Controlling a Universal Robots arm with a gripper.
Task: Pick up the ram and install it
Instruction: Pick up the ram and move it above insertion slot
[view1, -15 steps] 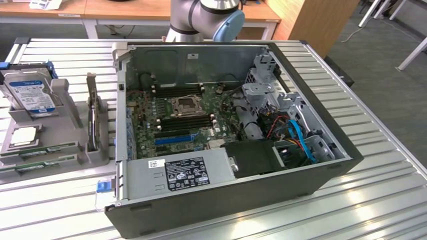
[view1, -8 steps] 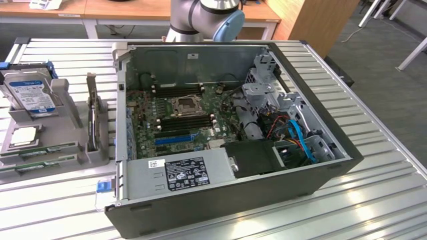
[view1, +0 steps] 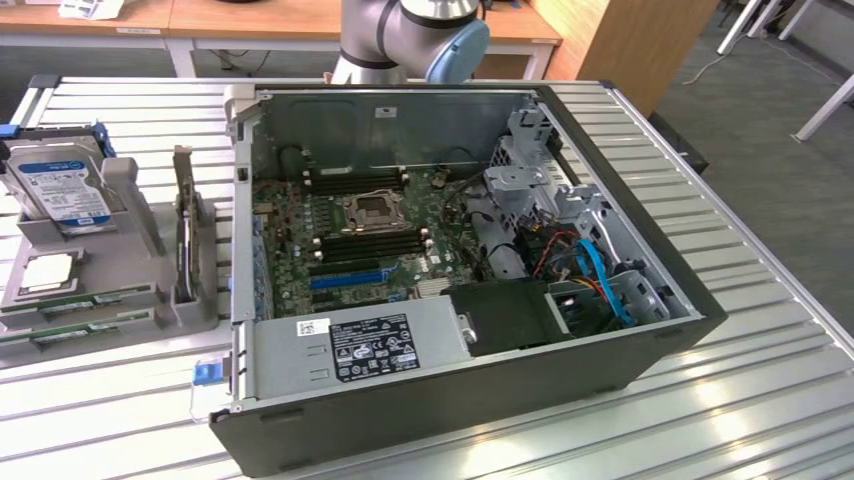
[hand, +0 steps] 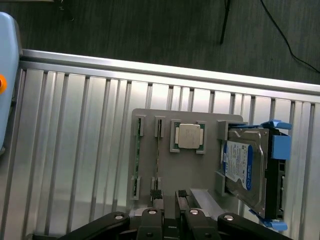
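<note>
Ram (hand: 137, 150): two thin green sticks stand on edge, side by side and apart, each in its own slot of a grey holder (hand: 200, 170). In the exterior view they show as green strips (view1: 80, 299) along the holder's near side.
Holder: grey (view1: 160, 300), on the slatted metal table (view1: 747, 400) by the table's edge at the exterior view's left, just beside the computer case (view1: 534, 400).
Gripper (hand: 168, 196): over the holder's edge at one end of the ram slots.
Jaws: parted, with a gap and nothing between them. The fingertips are well above the sticks.
Processor (hand: 189, 136): flat in its recess, between the ram slots and the hard drive.
Hard drive (hand: 240, 160): tilted in its bracket at the holder's far end from the ram, with blue plastic rails.
Case: open on its side near the table's middle; motherboard (view1: 360, 230) exposed.
Slots on board: long black slots (view1: 367, 240) either side of the socket, a blue slot (view1: 350, 277) below them.
Arm (view1: 407, 35): rises behind the case's far edge.
</note>
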